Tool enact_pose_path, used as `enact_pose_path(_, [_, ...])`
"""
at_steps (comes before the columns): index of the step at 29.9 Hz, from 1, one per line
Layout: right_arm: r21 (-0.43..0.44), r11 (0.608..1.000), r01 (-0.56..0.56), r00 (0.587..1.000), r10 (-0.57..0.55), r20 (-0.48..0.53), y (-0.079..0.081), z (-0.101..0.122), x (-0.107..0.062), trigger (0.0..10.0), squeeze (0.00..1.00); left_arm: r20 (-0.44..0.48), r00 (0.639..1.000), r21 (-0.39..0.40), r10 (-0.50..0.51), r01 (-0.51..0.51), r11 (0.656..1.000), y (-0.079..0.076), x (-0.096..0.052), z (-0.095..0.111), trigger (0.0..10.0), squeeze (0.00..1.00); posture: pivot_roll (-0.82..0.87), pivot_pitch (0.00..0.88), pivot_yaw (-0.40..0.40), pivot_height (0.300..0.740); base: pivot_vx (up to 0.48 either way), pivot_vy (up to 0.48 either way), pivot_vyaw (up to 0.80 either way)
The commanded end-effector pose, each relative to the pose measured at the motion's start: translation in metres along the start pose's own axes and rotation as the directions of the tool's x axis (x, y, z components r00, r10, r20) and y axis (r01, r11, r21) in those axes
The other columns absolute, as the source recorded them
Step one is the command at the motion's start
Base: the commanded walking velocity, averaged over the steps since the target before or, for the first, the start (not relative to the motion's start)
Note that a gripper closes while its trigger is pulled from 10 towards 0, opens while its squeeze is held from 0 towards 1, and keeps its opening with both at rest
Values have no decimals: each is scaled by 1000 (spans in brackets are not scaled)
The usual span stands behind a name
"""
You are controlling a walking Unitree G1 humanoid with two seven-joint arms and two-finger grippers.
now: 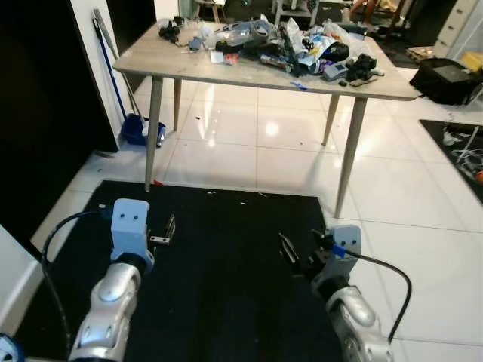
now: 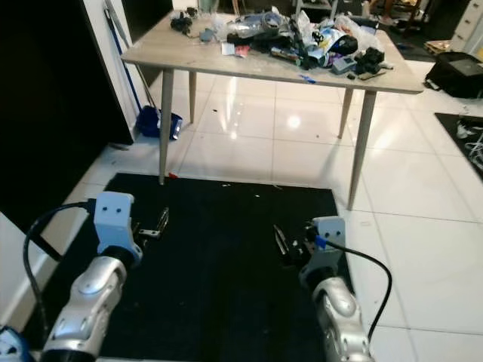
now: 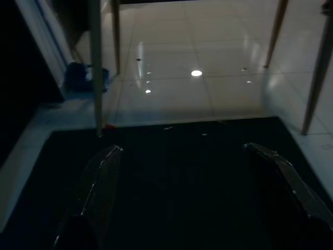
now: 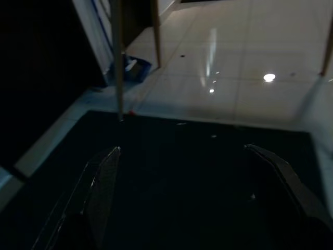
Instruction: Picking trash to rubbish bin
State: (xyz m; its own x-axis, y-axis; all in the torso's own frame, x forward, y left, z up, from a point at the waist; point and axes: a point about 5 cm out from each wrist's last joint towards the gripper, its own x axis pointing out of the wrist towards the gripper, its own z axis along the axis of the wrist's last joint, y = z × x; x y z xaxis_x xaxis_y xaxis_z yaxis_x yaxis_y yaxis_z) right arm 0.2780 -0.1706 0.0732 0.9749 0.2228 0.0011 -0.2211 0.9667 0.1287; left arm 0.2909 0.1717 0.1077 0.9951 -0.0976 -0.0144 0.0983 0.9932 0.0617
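Two hands high over the black mat (image 1: 219,286), both released, fingers spread wide, nothing between them: left hand (image 1: 167,230) above the mat's left half, right hand (image 1: 293,255) above its right half. Same spread seen along the fingers (image 3: 101,182) of the left wrist view and along those (image 4: 104,182) of the right wrist view, dark mat beneath each. Beyond the mat's far edge, glossy white floor (image 1: 256,143) with lamp glare. Standing on that floor, just past the mat, a worktop (image 1: 196,64) on slanted legs, one near leg at the mat's far left corner, another off its far right corner. Trash (image 1: 283,45) heaped on the worktop, toward its far right part, well apart from both hands: wrappers, bags, dark bits, too jumbled to sort. Left of the mat, a black wall; against it, a blue dustpan (image 1: 142,130) with a long handle leaning. Right of the worktop, a black bag (image 1: 451,79) on the floor.
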Motion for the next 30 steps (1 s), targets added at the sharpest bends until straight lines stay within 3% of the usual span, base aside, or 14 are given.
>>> enact_pose_path(1, [1,1000,7,1000,-7,-6,0,-3,-1,10000,0,-14,1000,9,10,-10,1000,3,-3,-3,10000,0,3,91,-30,740,259,0,0])
enact_pose_path(30, [-4,1000,6,1000,-6,-1,0,-2,-1,10000,0,-13,1000,6,11,-11,1000,2,-2,-2,10000,0,2,114,-30,740,260,0,0])
